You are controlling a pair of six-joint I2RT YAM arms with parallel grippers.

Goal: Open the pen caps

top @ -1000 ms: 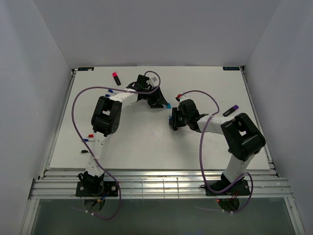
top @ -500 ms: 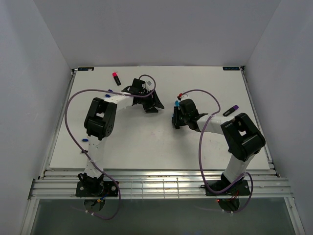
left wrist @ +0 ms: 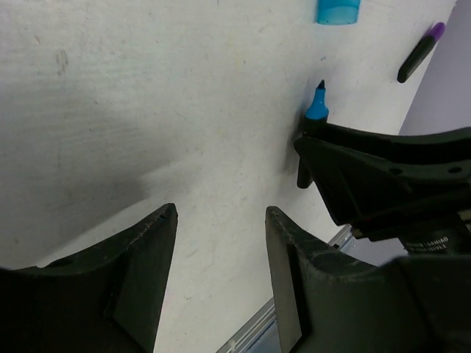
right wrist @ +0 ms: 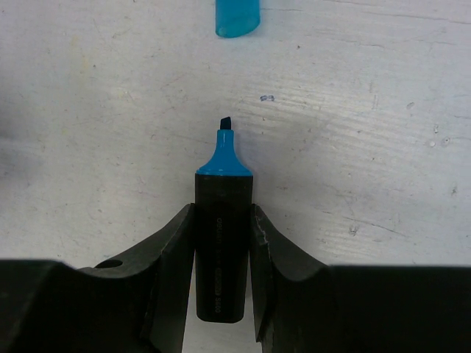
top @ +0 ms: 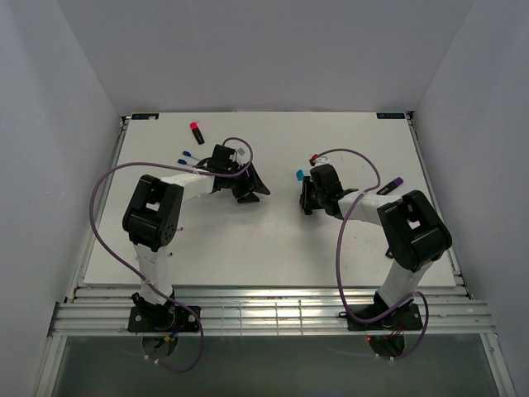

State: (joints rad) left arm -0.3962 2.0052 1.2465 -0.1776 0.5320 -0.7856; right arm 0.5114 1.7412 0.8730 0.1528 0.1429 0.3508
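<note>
The pink cap is still on its pen. The left fingers stand parted and empty. The cyan cap lies off on the counter, just ahead of the marker clamped in the right fingers. The purple cap is still on.

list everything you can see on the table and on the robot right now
cyan cap: one, cyan, loose on the table just past the marker's tip
uncapped marker: one, black with cyan tip, in the right end effector
pink-capped marker: one, black, far left
purple-capped marker: one, black, right side
blue-capped pens: two it seems, thin, beside the left arm
red cable plug: one, on the right end effector
table: one, white
left end effector: black, open, empty
right end effector: black, shut on the marker
</note>
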